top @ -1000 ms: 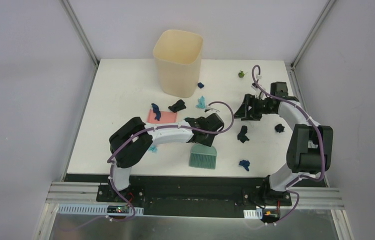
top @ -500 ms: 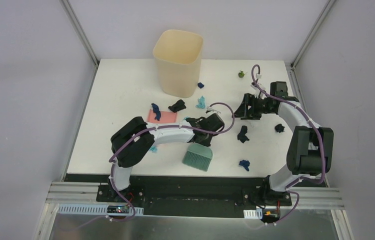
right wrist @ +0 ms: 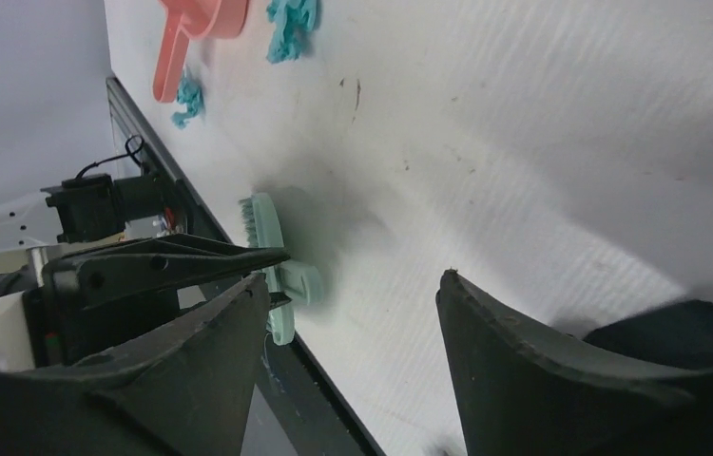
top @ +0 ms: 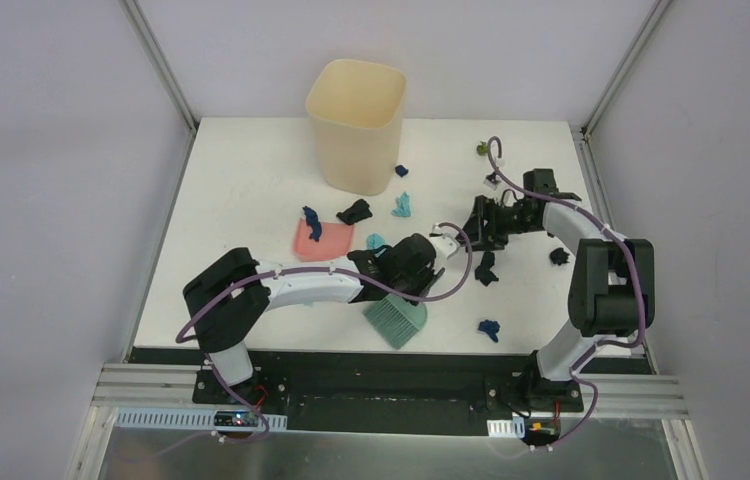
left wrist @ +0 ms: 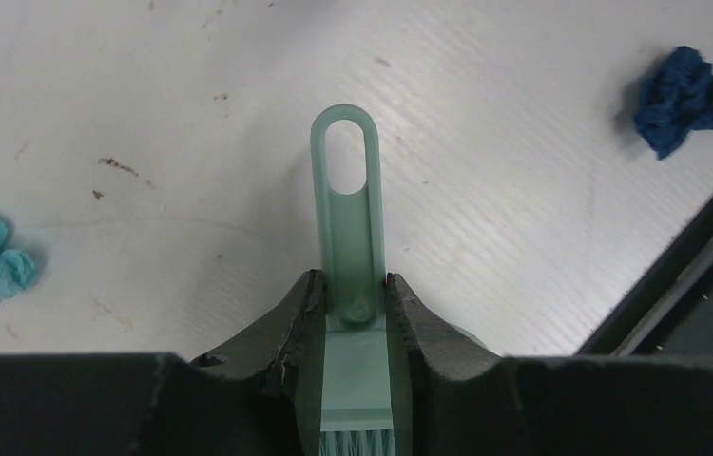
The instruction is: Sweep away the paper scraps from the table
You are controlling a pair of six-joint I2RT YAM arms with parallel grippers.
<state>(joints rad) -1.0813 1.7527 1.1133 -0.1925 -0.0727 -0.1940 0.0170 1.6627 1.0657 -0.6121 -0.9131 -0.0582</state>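
My left gripper [top: 419, 266] is shut on the handle of the green hand brush [top: 397, 320], whose bristles rest near the front edge of the white table [top: 241, 180]. In the left wrist view the handle [left wrist: 345, 204] sticks out between the jaws [left wrist: 351, 294]. My right gripper [top: 476, 225] is open and empty, low over the table; its wrist view shows the gap [right wrist: 353, 285]. Paper scraps lie scattered: teal [top: 403, 205], teal [top: 375, 241], black [top: 355, 211], black [top: 486, 268], black [top: 557, 256], dark blue [top: 489, 327], dark blue [top: 401, 170], green [top: 482, 148].
A pink dustpan [top: 323, 238] lies left of centre with a dark blue scrap [top: 311, 225] on it. A cream bin [top: 356, 125] stands at the back. The black front edge strip [top: 351, 355] runs just beyond the brush. The wrist views show a dark blue scrap [left wrist: 684, 98] and the dustpan [right wrist: 202, 24].
My left arm has stretched out to the right and turned the brush, whose bristles now sit slightly nearer the front edge. My right gripper has moved left towards the centre.
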